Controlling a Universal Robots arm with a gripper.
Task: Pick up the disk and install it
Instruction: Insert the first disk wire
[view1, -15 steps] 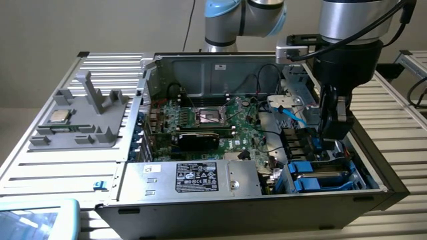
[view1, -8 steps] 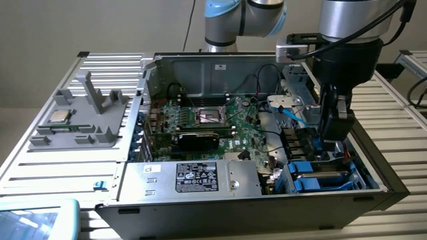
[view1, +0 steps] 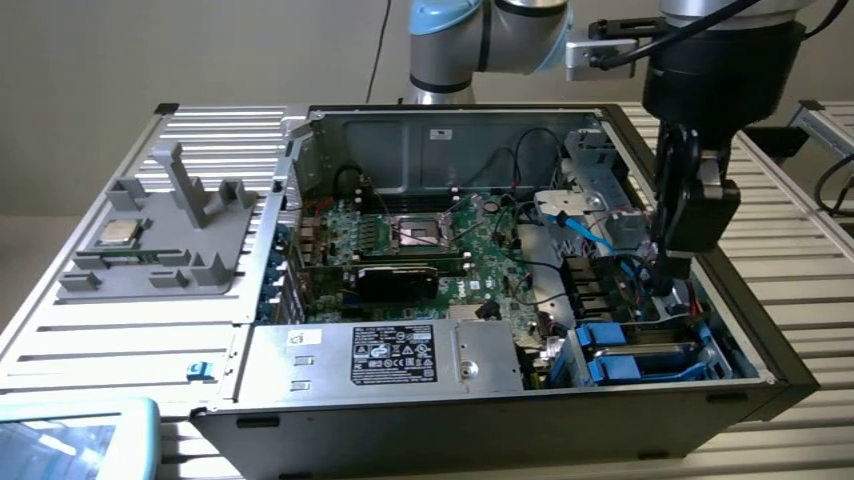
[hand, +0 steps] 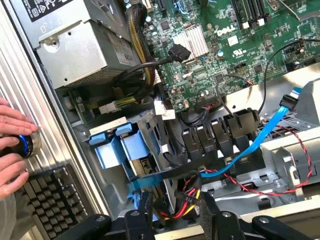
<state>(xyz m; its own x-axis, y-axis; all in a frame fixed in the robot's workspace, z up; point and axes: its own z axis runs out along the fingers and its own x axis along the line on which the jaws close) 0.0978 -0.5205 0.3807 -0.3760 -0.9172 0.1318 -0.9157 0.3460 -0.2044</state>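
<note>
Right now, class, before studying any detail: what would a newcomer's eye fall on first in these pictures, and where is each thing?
An open computer case sits mid-scene in the exterior view, its green motherboard bared. At that view's right the black gripper hangs over the drive bay, above the blue-framed disk. In the wrist view a person's hand is on a blue-lit knob beside the case.

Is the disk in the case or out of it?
In. The disk, in its blue frame, sits slotted in a bay inside the case.
</note>
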